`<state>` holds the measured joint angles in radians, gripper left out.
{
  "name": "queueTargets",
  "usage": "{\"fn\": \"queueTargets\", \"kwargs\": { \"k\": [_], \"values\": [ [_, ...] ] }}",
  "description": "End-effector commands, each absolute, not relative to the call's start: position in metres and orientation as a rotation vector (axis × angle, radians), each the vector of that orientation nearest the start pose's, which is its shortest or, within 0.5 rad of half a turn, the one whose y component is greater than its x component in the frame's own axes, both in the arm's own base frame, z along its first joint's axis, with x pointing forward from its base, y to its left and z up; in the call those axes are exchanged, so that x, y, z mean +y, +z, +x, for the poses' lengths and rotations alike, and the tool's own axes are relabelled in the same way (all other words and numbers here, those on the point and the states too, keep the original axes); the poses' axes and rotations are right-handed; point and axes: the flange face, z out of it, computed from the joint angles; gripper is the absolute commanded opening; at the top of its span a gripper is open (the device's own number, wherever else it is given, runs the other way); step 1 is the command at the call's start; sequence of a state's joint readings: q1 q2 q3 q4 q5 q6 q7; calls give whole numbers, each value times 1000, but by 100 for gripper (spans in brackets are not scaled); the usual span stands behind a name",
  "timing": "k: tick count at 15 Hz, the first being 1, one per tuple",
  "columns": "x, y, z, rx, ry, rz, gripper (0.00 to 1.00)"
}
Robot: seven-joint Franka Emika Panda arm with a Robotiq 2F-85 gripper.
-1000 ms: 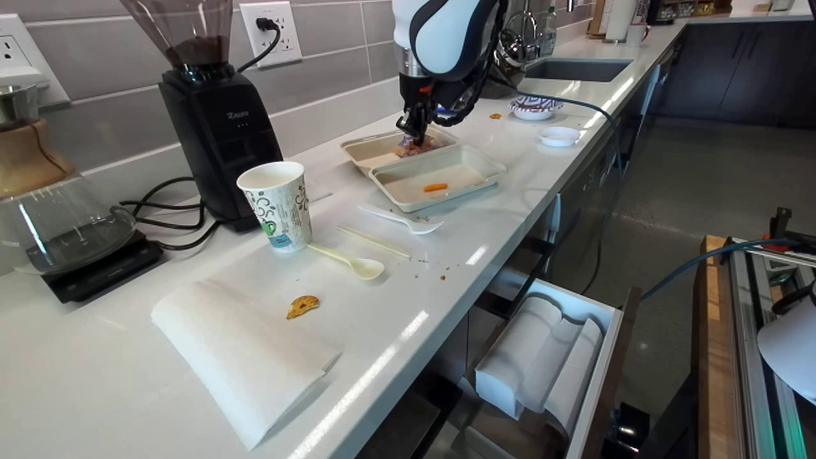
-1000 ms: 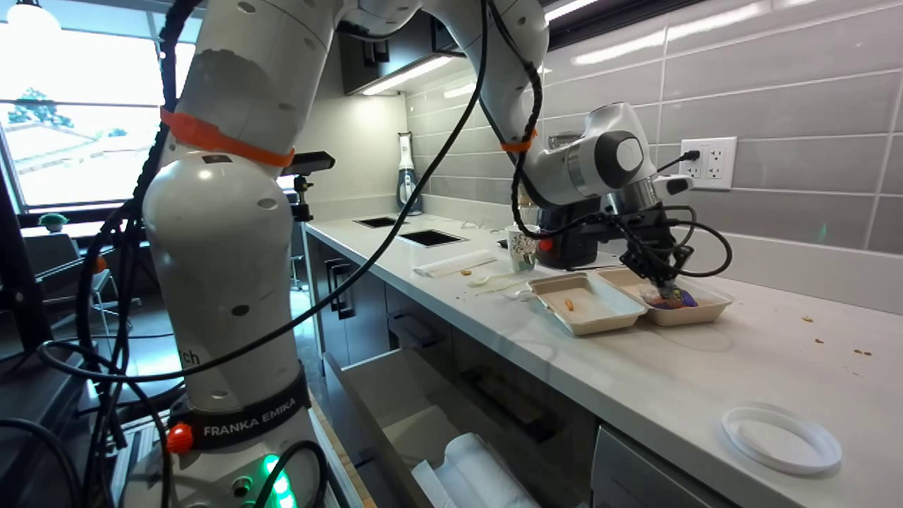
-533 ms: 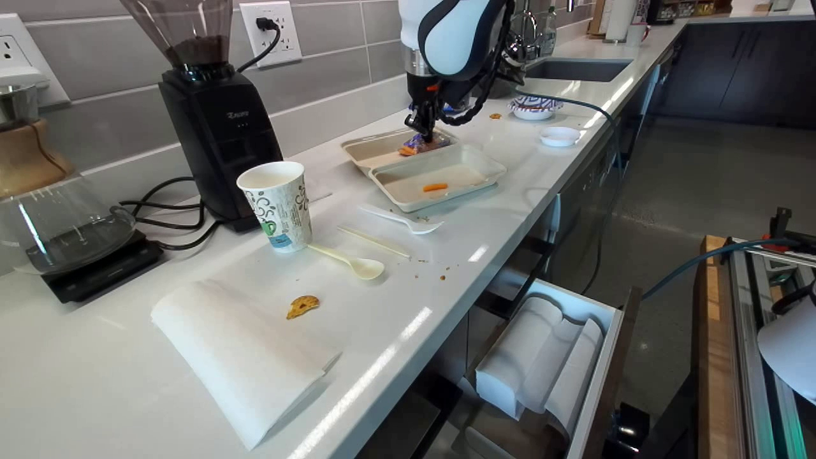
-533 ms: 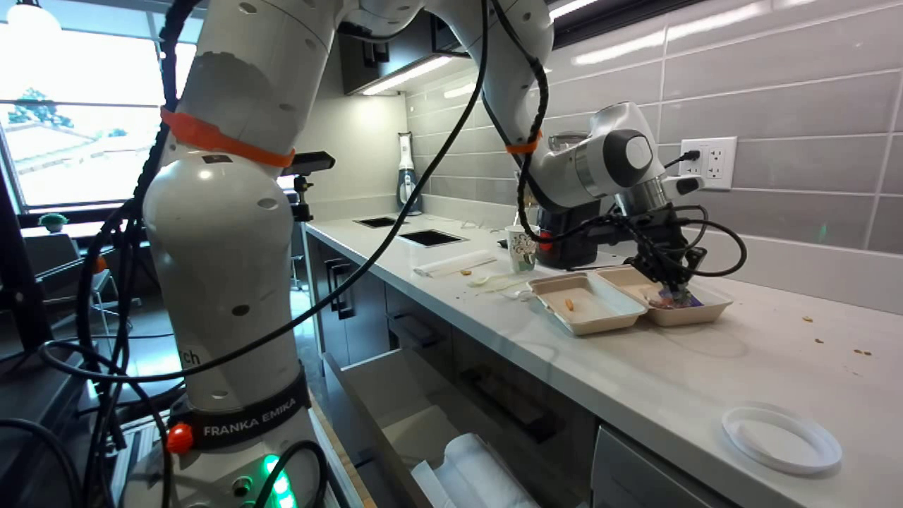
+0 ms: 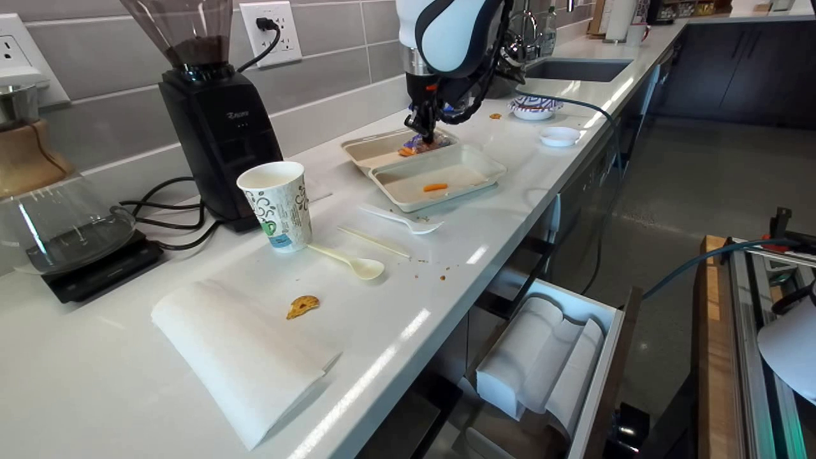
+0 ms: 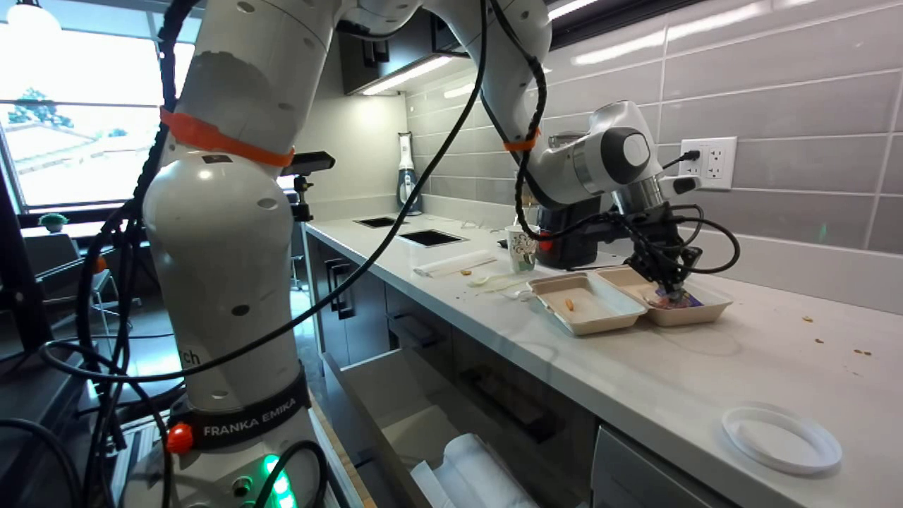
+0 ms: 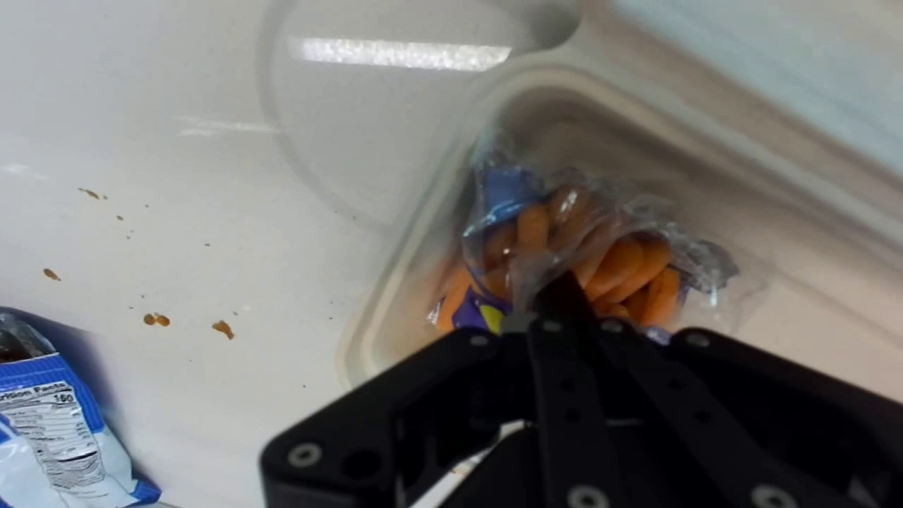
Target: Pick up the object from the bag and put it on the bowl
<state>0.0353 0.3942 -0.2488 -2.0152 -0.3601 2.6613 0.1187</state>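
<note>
A clear plastic bag with purple and blue print, full of orange carrots, lies crumpled in the far half of a beige takeout container. My gripper points down into it with its fingers together. Creased film runs up to the fingertips; whether any film is pinched I cannot tell. In both exterior views the fingertips touch the bag. A single carrot rests in the container's near half. What looks like the bowl, patterned in blue and white, stands farther along the counter.
A blue-and-white snack packet lies beside the container, with crumbs around. A white shallow dish sits near the counter's edge. White fork, spoon, paper cup and black grinder stand or lie nearby. The drawer below is pulled out.
My gripper shifted a little along the counter toward the sink, then slightly back. The bag moved and creased along with it, staying inside the container. The lone carrot has not moved.
</note>
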Motion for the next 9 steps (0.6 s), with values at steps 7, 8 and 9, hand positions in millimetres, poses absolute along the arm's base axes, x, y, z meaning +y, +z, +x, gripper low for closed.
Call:
{"fn": "queueTargets", "kwargs": {
  "k": [7, 8, 9],
  "values": [
    [-115, 288, 612, 122, -345, -3419, 9],
    [-115, 287, 612, 130, -349, -3415, 14],
    [-116, 287, 613, 137, -350, -3411, 12]
  ]
}}
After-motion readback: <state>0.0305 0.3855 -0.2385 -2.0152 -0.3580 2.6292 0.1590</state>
